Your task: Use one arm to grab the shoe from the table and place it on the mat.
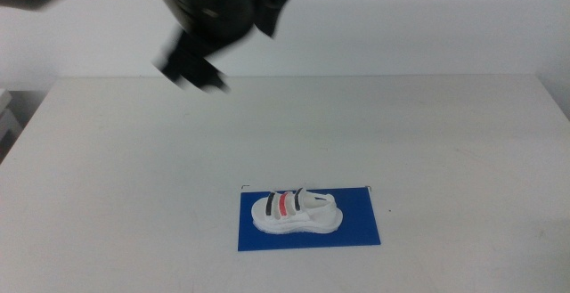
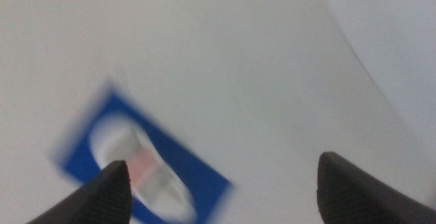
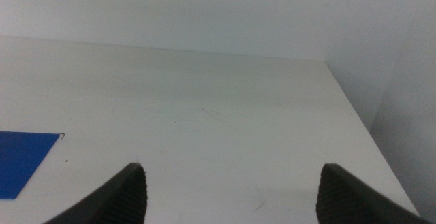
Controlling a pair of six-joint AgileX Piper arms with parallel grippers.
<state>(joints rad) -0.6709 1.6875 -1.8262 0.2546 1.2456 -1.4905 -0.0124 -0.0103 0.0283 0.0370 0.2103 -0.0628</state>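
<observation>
The white shoe with two black straps and a red one lies on its sole on the blue mat, near the table's front middle. The left arm is raised high over the back left of the table, blurred by motion; its gripper is well above and behind the shoe, open and empty. In the left wrist view the blurred shoe and mat lie far below the spread jaws of the left gripper. The right gripper is open and empty; it is out of the middle view.
The right wrist view shows bare white tabletop, a corner of the mat, and the table's far edge and right edge against a pale wall. A white object sits beyond the table's left edge.
</observation>
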